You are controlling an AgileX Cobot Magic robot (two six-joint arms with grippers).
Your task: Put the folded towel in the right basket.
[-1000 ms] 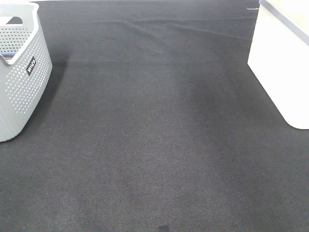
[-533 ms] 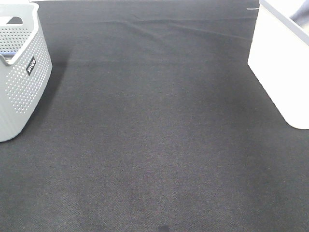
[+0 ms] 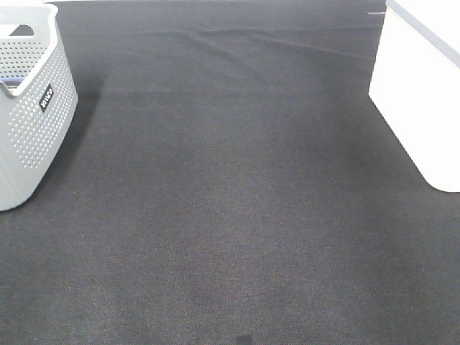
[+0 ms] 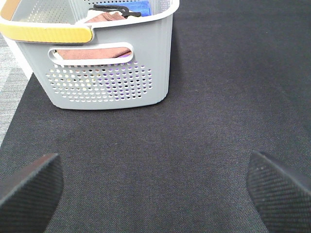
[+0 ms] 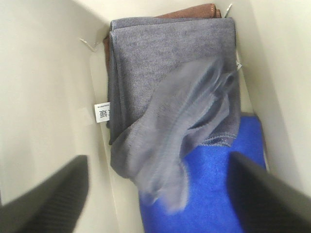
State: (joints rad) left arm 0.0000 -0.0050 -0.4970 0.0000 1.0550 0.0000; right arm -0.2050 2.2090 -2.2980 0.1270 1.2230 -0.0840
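Inside the right basket (image 5: 43,87), the grey towel (image 5: 180,126) sits blurred below the right gripper (image 5: 158,194), jaws spread wide and empty.
Overhead shows only the basket's outside; left gripper (image 4: 155,187) likewise gapes empty.

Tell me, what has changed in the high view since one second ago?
Only one thing: a dark shape that showed over the white basket at the upper right edge half a second ago is gone now. The grey basket and the black mat stayed as they were.
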